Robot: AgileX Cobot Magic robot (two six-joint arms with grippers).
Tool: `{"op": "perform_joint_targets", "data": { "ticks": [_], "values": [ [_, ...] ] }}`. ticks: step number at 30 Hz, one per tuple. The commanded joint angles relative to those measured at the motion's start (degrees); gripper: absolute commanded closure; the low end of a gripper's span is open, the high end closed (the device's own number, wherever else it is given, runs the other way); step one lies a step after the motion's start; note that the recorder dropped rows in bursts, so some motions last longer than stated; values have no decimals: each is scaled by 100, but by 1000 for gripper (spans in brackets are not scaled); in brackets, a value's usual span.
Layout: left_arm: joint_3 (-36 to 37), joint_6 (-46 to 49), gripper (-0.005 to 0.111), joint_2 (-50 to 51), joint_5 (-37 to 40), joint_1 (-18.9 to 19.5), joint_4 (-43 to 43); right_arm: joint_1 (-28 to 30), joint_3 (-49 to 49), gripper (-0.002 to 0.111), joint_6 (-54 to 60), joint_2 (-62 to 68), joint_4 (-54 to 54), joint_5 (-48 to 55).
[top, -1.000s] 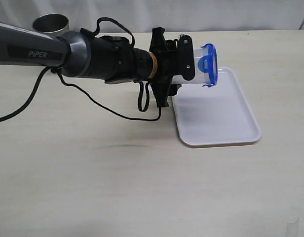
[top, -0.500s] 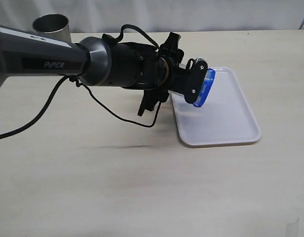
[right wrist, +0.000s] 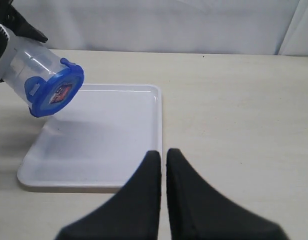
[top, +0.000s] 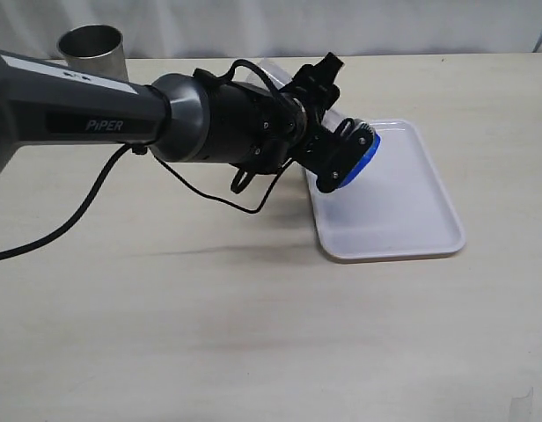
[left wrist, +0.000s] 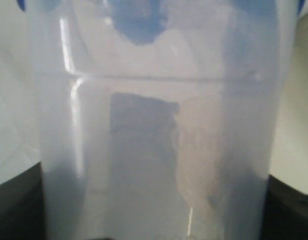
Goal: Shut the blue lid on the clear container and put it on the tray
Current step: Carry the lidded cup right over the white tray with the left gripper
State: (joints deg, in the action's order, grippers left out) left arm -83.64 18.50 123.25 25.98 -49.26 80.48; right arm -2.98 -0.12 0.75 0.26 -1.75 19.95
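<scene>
**Lidded container held tilted over the tray**

The left gripper [top: 340, 158] is clamped on the clear container [right wrist: 29, 65]. The blue lid [right wrist: 55, 92] is on it (sticker face angled downward), above the left part of the white tray [top: 412, 220]. The right gripper [right wrist: 162, 159] has its fingers together, holding nothing. A steel cup [top: 91, 41] stands far left

Exterior view: raised, in front of the desk [top: 165, 352], facing down and toward the white backdrop [top: 341, 26]; mid range, whole tray [top: 403, 224] in frame.
Left wrist view: hard against the clear container [left wrist: 154, 150], which fills the frame; looks along it toward the blue lid [left wrist: 139, 22].
Right wrist view: low over the desk, looking past the right tool [right wrist: 163, 153] toward the tray; near range.
Shared: exterior and right wrist views both take in the tray, clear container and blue lid; the left wrist view shares only the clear container and blue lid.
</scene>
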Motion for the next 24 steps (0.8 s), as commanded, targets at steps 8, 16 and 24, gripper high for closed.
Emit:
{"op": "perform_joint_targets", "data": {
  "ticks": [8, 16, 24],
  "values": [
    [-65, -37, 107, -57, 626, -18, 1640, 32, 12, 104, -12, -26, -36, -11],
    [-65, -446, 107, -57, 213, -18, 1630, 32, 12, 104, -12, -26, -36, -11],
    [-65, -3352, 107, -57, -1189, -18, 1630, 32, 12, 104, -12, -26, -36, -11]
  ]
}}
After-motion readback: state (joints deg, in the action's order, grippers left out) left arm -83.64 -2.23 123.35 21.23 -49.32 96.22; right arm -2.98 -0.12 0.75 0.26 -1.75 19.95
